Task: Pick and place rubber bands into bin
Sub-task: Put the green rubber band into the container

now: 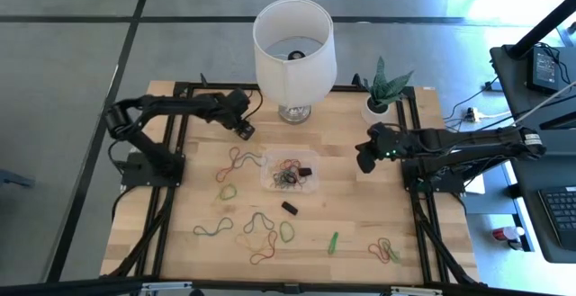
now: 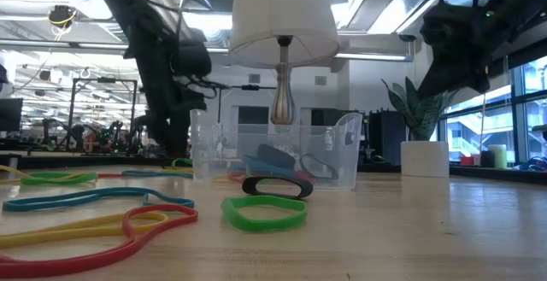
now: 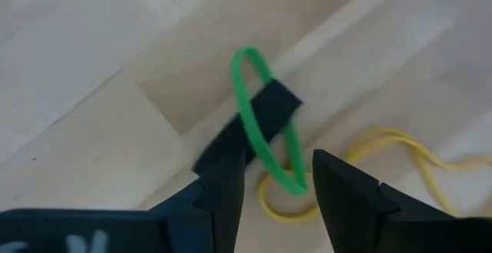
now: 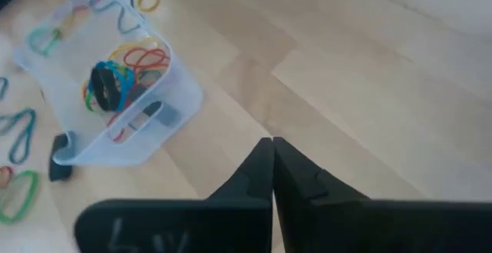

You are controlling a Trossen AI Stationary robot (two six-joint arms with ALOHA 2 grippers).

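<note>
Green rubber band (image 3: 265, 122) is seen looped over one finger of the partly open left gripper (image 3: 278, 188), its long axis running forward; right gripper (image 4: 273, 168) is closed, empty, beside bin (image 4: 173, 103).

Bin (image 1: 290, 174) at table (image 1: 378, 215) centre, rubber bands (image 1: 288, 177) heaped inside. Lamp (image 1: 293, 53) at 12 o'clock from bin, at table's far edge. Plant pot (image 1: 379, 107) at 2 o'clock. Left gripper (image 1: 245, 130) at 10 o'clock from bin; right gripper (image 1: 364, 159) at 3 o'clock. Loose bands (image 1: 236, 163) at 9 o'clock, more (image 1: 261, 233) at 7 o'clock, small cluster (image 1: 385, 249) at 5 o'clock.
</note>
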